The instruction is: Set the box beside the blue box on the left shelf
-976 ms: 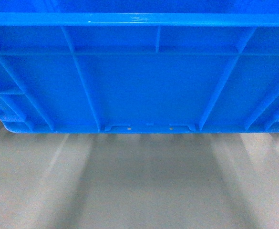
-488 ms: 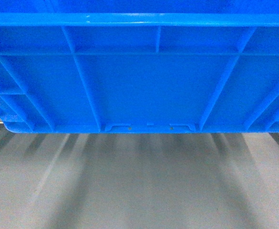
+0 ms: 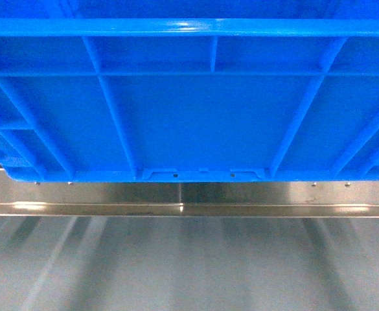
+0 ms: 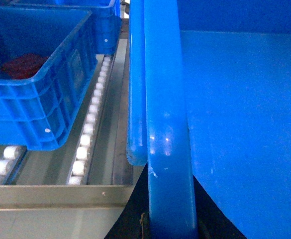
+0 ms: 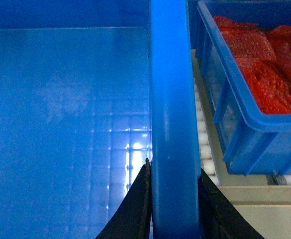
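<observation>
The box (image 3: pixel 195 116) is a big bright blue ribbed crate, and its near wall fills the upper head view. My left gripper (image 4: pixel 171 221) is shut on its left rim (image 4: pixel 167 124), one dark finger on each side. On the opposite rim (image 5: pixel 172 99) my right gripper (image 5: pixel 173 172) is clamped the same way. The left shelf's white rollers (image 4: pixel 88 129) run just left of the held box. On them sits a blue box (image 4: pixel 36 74) with something red inside, a gap apart from the held box.
The shelf's metal front rail (image 3: pixel 189 201) lies below the held box's base. Right of the held box, another blue box (image 5: pixel 249 99) full of red packets stands on rollers (image 5: pixel 204 149). Grey floor (image 3: pixel 189 272) shows in front of the rail.
The shelf's metal front rail has come into the head view beneath the box, where only floor showed before. The box keeps its place in the view, with both grips unchanged.
</observation>
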You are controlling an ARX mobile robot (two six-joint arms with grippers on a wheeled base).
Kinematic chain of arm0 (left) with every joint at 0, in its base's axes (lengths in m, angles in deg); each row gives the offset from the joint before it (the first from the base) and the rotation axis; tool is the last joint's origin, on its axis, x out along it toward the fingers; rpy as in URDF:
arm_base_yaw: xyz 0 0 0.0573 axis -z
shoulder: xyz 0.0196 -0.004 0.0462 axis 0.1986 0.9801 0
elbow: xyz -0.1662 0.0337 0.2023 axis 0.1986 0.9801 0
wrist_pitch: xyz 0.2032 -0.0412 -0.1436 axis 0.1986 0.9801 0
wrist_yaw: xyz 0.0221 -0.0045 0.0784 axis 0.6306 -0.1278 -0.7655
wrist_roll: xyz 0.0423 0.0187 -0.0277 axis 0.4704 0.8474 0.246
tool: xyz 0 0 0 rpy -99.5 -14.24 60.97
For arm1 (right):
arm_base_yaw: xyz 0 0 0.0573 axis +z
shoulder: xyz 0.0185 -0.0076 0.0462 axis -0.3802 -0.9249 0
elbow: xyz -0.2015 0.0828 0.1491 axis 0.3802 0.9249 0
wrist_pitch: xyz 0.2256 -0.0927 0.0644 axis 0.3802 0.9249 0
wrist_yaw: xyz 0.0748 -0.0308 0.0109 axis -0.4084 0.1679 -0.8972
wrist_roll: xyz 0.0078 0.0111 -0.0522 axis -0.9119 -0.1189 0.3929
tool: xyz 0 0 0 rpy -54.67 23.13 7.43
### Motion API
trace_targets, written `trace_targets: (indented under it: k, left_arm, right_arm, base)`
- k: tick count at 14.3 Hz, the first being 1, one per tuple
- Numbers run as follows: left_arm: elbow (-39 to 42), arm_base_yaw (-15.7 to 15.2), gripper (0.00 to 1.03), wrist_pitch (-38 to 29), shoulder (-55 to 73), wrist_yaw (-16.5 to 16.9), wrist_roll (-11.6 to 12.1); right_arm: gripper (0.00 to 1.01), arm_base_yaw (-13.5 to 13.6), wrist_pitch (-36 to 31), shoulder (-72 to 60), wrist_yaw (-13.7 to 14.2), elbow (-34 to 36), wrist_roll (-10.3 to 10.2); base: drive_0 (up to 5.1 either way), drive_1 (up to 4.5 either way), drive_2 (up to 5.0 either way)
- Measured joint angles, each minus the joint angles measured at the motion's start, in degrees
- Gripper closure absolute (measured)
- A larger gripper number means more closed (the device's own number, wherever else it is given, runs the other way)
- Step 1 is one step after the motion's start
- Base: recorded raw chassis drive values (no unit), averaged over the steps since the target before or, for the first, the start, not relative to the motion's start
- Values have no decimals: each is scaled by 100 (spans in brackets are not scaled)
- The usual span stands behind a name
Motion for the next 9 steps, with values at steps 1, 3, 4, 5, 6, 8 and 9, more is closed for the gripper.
trace_targets:
  k: [1,3,4,5,6,8,9]
  left_arm:
    - [0,0,97,-13,0,0,4]
    - [0,0,97,-13,0,-2,4]
    - [0,0,97,-13,0,-2,4]
    - [0,0,97,-11,0,0,4]
    - [0,0,97,-26,0,0,2]
    - [0,0,97,-4,0,-2,2]
    - [0,0,97,-22,0,2,7]
  right_arm:
    - [84,0,7,0,2,0,0]
    - [84,0,9,0,2,0,0]
    - [84,0,-4,0,0,-2,2]
    - [84,0,7,0,0,0,2]
    - [84,0,-9,0,2,0,2]
    - [84,0,0,0,0,0,2]
    - [84,0,2,0,11,0,2]
  base:
    - [1,425,-423]
    - [1,425,-423]
    - [1,425,-423]
    - [1,425,-423]
    - [1,425,-423]
    - [1,425,-423]
    - [1,425,-423]
